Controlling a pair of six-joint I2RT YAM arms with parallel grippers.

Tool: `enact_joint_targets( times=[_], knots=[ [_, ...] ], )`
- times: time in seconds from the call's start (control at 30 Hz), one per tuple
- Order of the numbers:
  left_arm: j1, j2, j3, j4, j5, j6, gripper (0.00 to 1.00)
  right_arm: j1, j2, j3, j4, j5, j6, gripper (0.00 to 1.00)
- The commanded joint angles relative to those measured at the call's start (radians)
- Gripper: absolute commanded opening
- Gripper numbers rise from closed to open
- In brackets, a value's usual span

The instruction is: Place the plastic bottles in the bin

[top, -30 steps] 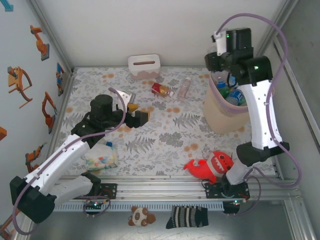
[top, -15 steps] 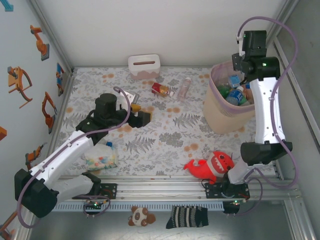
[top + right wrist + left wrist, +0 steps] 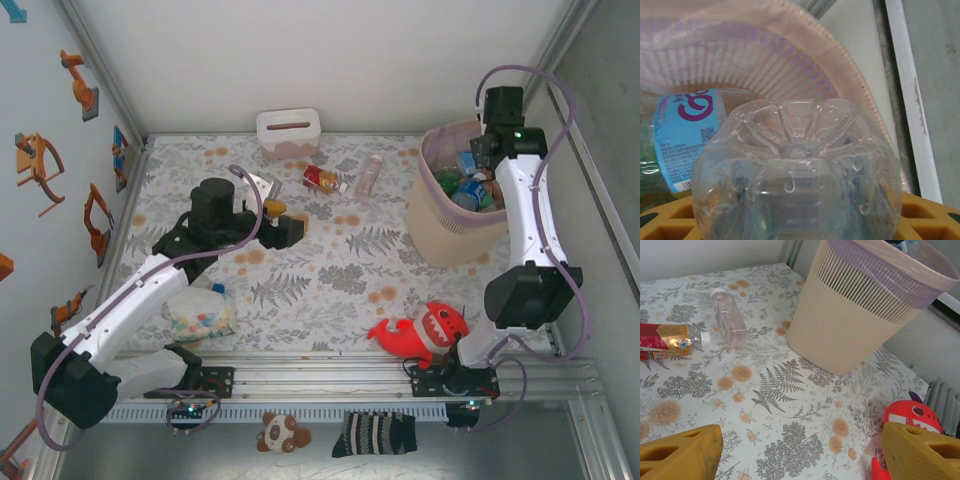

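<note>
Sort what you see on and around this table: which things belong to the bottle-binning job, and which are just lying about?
Job: bin; red-label bottle; clear bottle; held bottle; bottles in bin.

Lying about: shark; white box; bag of bits; sock; small plush.

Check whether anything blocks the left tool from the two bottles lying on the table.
Nothing visible does: only bare floral table lies between the open left tool and the red-labelled amber plastic bottle and the clear pinkish plastic bottle.
</note>
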Motion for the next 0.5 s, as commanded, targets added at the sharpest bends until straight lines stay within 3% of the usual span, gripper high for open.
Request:
enact_joint_targets(
  times=[0.0, 0.47],
  knots=[
    [-0.005, 0.008, 0.03, -0.012, 0.029, 0.014, 0.82, -0.015, 0.025, -0.022, 0.036, -0.058, 0.029, 0.57],
    [-0.006, 0.0, 0.01, 0.011, 0.027, -0.013, 0.82, -0.016, 0.129, -0.107, 0.032, -0.116, 0.098, 0.57]
  ],
)
